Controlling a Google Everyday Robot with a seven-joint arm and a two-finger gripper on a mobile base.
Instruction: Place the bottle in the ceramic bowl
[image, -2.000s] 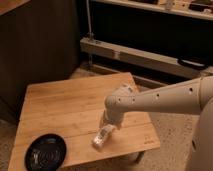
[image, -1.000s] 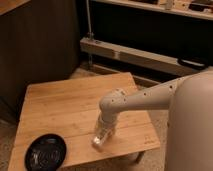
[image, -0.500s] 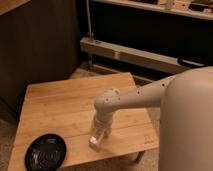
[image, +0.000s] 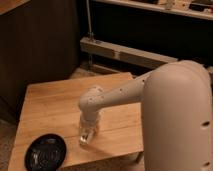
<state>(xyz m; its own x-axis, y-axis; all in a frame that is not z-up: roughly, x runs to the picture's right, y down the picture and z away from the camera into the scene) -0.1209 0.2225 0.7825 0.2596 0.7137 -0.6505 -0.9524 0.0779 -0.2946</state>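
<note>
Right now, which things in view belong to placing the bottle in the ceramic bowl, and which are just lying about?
Belongs to the job: ceramic bowl, at the wooden table's front left corner; tool, down at the table top, right of the bowl; bottle, not distinguishable from the tool.
Just there: the table itself; grey beam behind it; shelf above.

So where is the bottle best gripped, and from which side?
Across its slim body, from above, I'd judge: the bottle can't be made out on the table, not even under the gripper, which is near the front edge, apart from the ceramic bowl.
</note>
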